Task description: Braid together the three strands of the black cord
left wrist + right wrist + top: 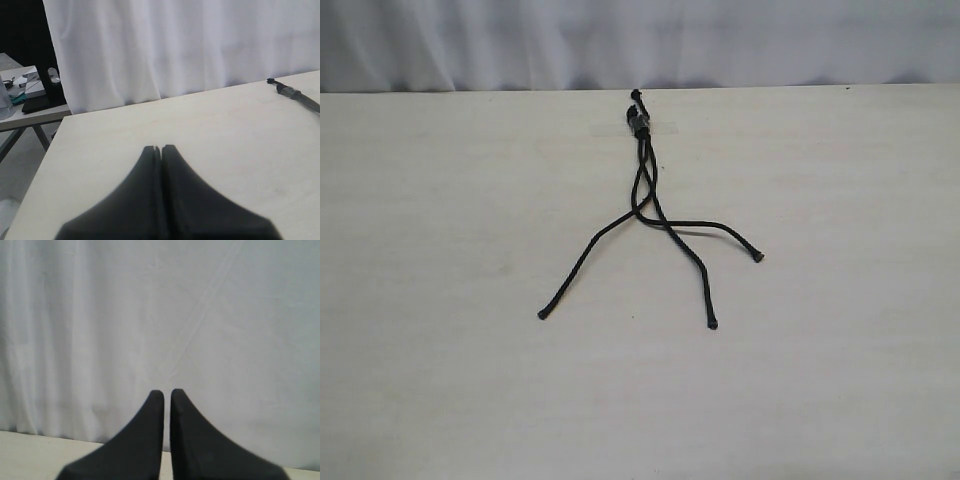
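Exterior view: one black cord [640,125] on the pale table [440,300], near its far edge, knotted end under clear tape [658,128]. The three strands [668,230] cross a few times, then splay apart. Left gripper [161,148] and right gripper [167,392]: jaws together, both empty.

Lab: white curtain backdrop [150,315], pale worktable [440,380]

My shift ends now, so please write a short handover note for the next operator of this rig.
Left gripper: shut, empty, over the table.
Right gripper: almost shut, empty, facing the curtain.
Black cord: knotted end under clear tape, by the table's curtain-side edge.
The three strands lie loose, crossing near the tape, then fanning apart.
Done: a few loose braid crossings.
Left: the rest of the braid.
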Motion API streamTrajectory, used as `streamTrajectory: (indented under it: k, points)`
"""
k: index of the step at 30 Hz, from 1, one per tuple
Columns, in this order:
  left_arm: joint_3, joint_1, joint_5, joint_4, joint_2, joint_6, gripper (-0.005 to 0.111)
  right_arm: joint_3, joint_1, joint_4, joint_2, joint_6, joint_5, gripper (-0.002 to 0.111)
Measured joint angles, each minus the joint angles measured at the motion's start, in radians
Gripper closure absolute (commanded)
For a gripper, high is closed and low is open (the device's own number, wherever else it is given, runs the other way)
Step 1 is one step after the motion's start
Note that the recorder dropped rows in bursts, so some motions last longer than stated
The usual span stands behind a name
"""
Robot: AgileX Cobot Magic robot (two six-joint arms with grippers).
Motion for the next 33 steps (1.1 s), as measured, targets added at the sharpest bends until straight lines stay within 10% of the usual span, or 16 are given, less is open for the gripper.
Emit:
streamTrajectory:
  k: [11,33]
  points:
    - [0.0,0.0,0.0,0.02,0.0,0.0,0.107,0.06,0.0,0.047,-0.002,0.006,0.291,0.104]
    - [0.0,0.0,0.0,0.022,0.0,0.0,0.107,0.509,-0.079,0.078,-0.425,0.029,0.089,0.104]
